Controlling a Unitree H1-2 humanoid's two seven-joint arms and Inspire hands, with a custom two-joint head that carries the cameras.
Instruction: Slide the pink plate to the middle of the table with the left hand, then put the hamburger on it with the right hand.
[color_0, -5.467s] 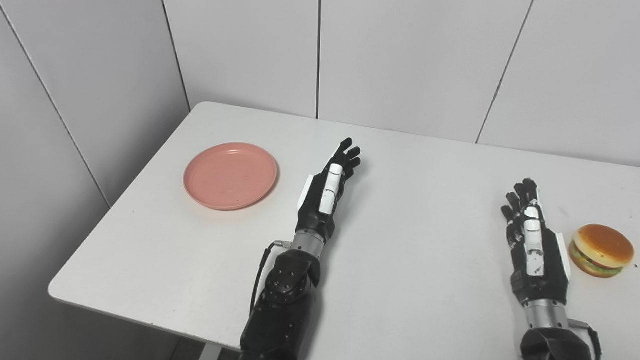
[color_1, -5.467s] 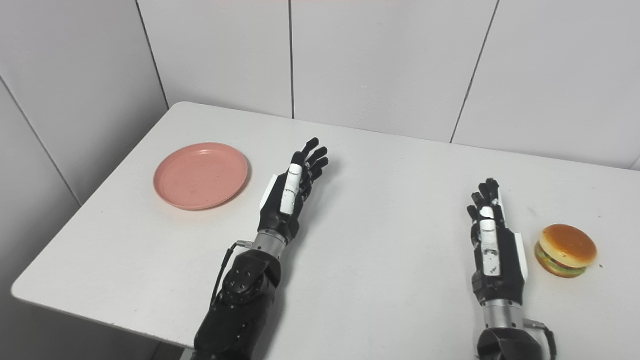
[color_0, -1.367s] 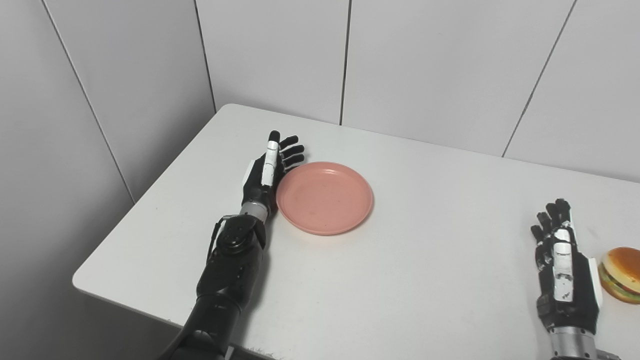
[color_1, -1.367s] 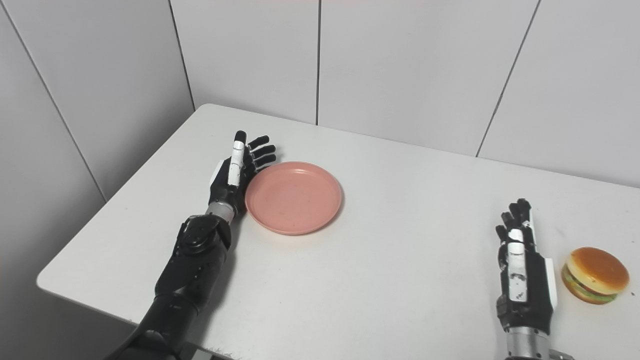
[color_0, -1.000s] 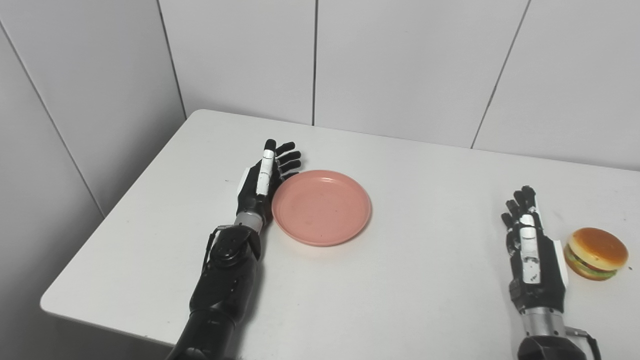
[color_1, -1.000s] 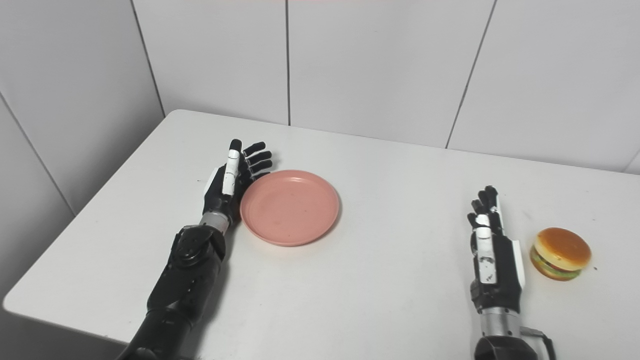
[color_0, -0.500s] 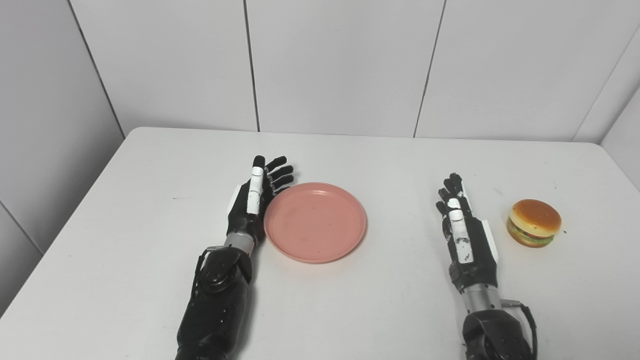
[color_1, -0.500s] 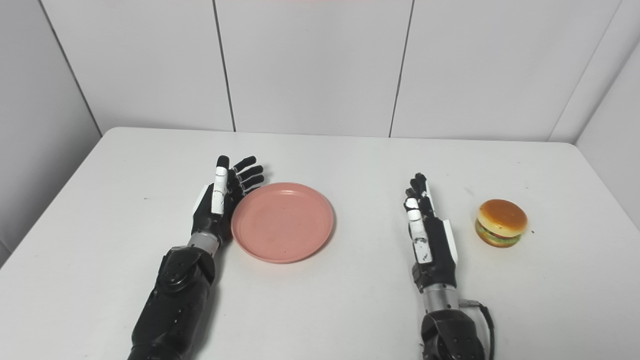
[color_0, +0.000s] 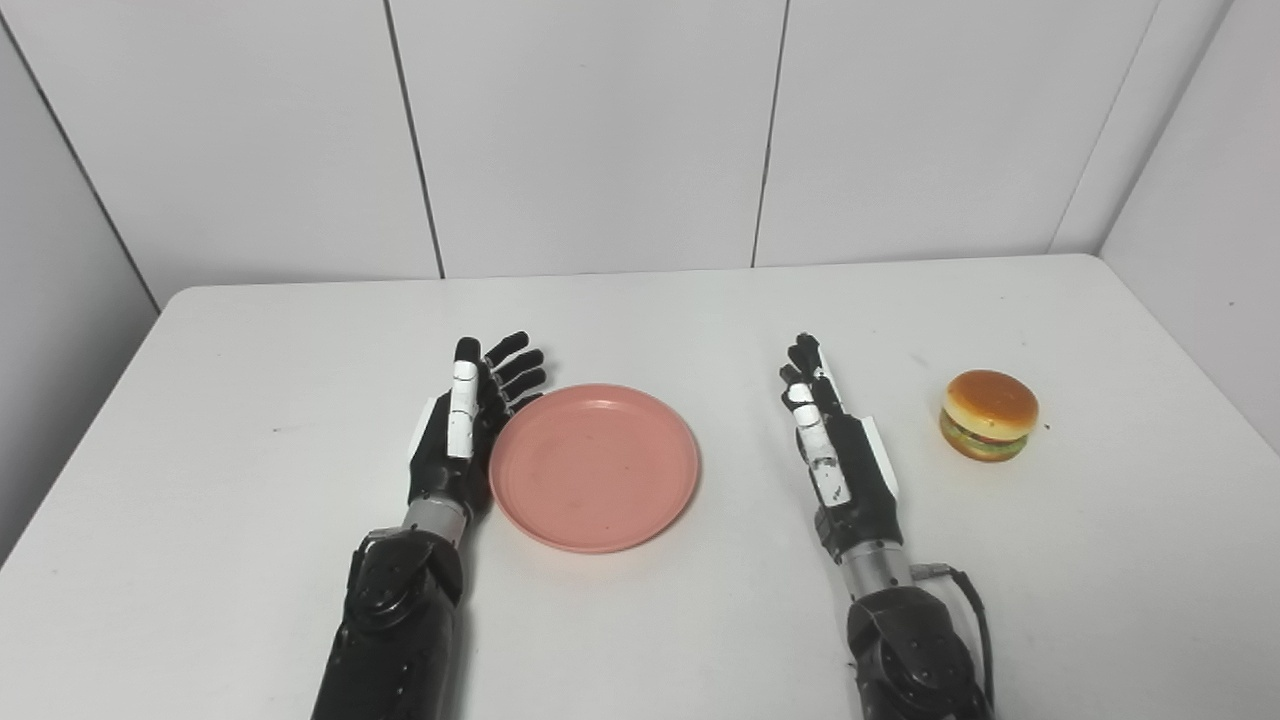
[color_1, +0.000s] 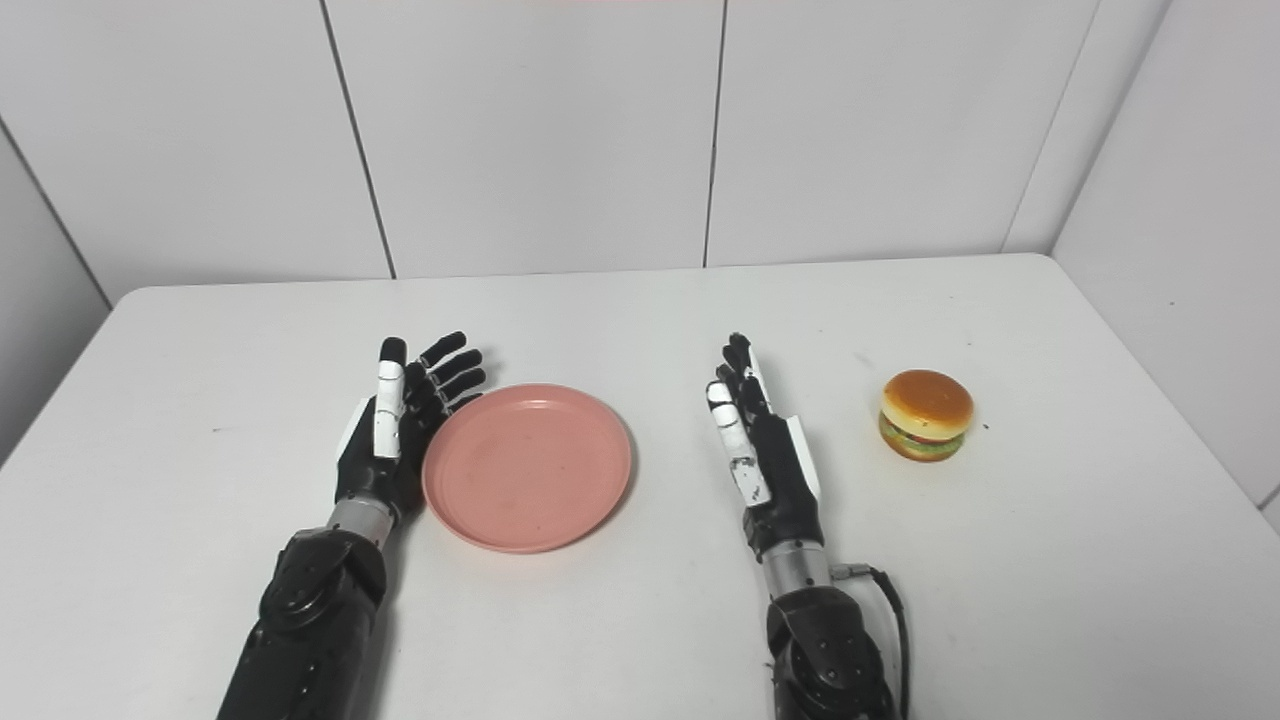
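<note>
Left eye view: left hand (color_0: 462, 430), fingers spread and empty, edge-on against pink plate (color_0: 594, 466) for pushing, plate near table (color_0: 250, 400) middle; right hand (color_0: 835, 455) empty, beside hamburger (color_0: 988, 414).

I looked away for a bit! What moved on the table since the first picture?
The left hand went round to the pink plate's far-left side and pushed it toward the middle of the table. It took hold of nothing. The hamburger stayed put, and the right hand waits open beside it.
</note>
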